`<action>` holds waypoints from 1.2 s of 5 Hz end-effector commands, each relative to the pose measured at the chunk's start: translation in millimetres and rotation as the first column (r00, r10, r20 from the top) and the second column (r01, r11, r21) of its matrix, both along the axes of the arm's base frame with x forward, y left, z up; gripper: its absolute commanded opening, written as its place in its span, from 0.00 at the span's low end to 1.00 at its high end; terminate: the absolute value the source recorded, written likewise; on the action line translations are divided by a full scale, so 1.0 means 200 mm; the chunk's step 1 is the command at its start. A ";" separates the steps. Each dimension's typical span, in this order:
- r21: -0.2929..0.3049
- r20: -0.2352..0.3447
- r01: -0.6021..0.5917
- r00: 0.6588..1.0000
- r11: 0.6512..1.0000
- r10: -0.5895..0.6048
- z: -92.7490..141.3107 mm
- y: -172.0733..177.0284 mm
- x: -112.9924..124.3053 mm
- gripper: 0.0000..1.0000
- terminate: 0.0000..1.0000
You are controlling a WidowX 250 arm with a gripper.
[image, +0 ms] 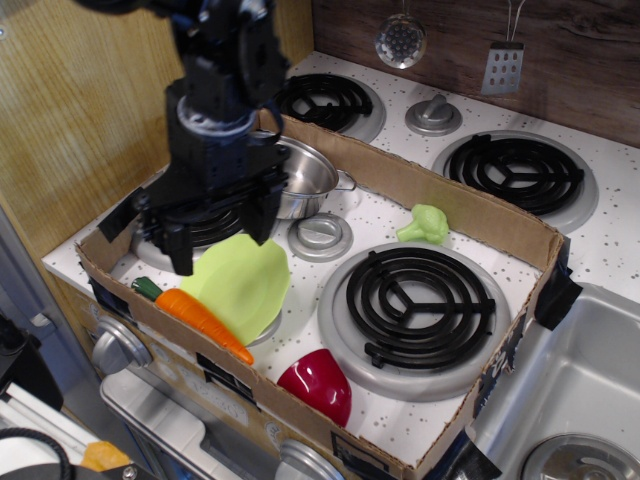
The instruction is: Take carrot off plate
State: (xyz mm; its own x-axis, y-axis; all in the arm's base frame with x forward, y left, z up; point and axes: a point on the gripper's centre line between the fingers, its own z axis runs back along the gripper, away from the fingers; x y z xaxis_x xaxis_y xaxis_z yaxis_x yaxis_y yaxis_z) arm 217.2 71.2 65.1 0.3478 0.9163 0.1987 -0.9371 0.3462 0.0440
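Observation:
The orange carrot (203, 320) with a dark green stub lies along the near left rim of the lime-green plate (240, 285), its tip pointing right toward the box wall. My gripper (222, 240) hangs open just above the plate's far left edge. One finger (182, 250) is at the left and the other (262, 218) at the right. It holds nothing. The carrot is a short way in front of and below the fingers.
A cardboard box wall (300, 405) rings the stove top. Inside it are a steel pot (303, 178) behind the gripper, a dark red bowl (318, 385), a green broccoli toy (426, 224), a burner (420, 295) and a knob (320, 236). A sink (570, 400) is at the right.

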 end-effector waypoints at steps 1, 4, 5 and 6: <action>-0.016 0.043 -0.026 0.999 1.000 0.026 -0.07 0.04 -0.06 1.00 0.00; -0.063 0.053 -0.010 0.999 0.998 0.013 -0.19 0.05 -0.04 1.00 0.00; -0.065 0.078 -0.020 0.997 0.998 0.025 -0.22 0.05 -0.06 1.00 0.00; -0.080 0.115 -0.036 0.992 0.996 0.045 -0.26 0.04 -0.08 1.00 0.00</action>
